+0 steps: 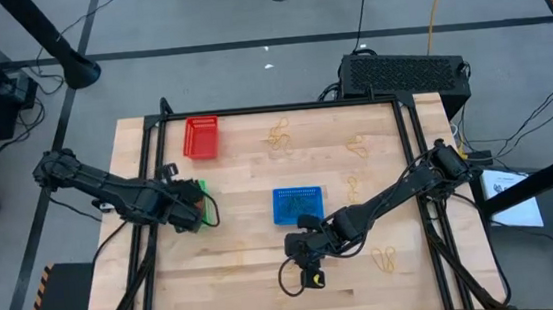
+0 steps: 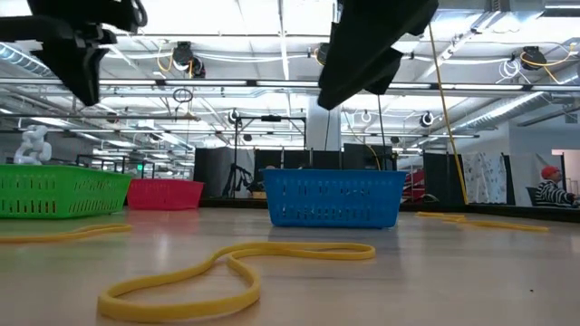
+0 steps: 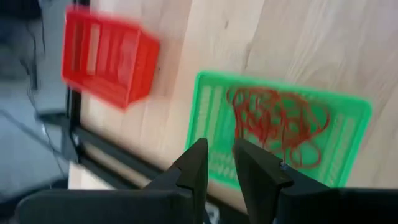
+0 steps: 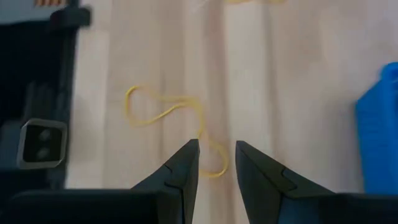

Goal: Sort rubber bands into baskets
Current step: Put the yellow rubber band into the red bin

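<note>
The green basket stands near the table's left edge with several red rubber bands in it. My left gripper hovers above it, empty, its fingers a narrow gap apart. The red basket stands at the far left. The blue basket stands in the middle. My right gripper hangs well above the table in front of the blue basket, narrowly open and empty, over a yellow rubber band that lies flat on the wood.
More yellow rubber bands lie on the table at the far middle, the far right and the near right. A small camera block sits at the table's near edge. A black frame rail runs around the table.
</note>
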Controlling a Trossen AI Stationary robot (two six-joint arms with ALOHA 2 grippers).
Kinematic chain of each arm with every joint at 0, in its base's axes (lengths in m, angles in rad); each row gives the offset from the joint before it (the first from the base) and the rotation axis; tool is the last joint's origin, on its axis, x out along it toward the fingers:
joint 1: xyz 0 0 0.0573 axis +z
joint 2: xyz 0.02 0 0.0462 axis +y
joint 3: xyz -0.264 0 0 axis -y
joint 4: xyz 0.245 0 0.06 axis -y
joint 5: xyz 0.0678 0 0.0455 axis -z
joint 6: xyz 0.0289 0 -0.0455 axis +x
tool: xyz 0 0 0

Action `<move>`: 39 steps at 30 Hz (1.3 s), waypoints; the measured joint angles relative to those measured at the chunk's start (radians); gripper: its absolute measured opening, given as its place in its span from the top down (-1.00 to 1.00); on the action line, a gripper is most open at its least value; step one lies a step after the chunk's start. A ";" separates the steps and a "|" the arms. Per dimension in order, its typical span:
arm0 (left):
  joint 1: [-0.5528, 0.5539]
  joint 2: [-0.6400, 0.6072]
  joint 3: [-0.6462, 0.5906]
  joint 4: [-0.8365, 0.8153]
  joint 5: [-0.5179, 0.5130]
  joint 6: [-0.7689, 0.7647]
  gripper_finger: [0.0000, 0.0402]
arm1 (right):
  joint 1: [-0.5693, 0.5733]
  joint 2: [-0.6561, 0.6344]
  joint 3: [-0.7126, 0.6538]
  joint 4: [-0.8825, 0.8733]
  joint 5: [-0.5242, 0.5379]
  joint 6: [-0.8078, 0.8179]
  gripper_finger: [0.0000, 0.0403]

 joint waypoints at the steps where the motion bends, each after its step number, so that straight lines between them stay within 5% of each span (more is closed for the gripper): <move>1: 0.000 0.000 0.000 0.027 -0.012 0.031 0.56 | -0.003 0.000 0.000 0.003 0.023 0.006 0.51; 11: 0.041 -0.007 0.000 0.576 -0.020 0.572 0.56 | -0.134 -0.075 0.000 0.006 0.051 -0.171 0.51; 18: 0.197 -0.087 -0.016 0.759 0.004 0.752 0.56 | -0.300 -0.162 0.000 0.007 0.053 -0.328 0.51; 29: 0.434 -0.454 -0.507 1.424 0.232 0.841 0.56 | -0.624 -0.121 -0.045 0.181 0.059 -0.270 0.51; 39: 0.448 -0.442 -0.653 1.714 0.297 1.002 0.56 | -0.909 0.039 -0.043 0.175 0.032 -0.256 0.51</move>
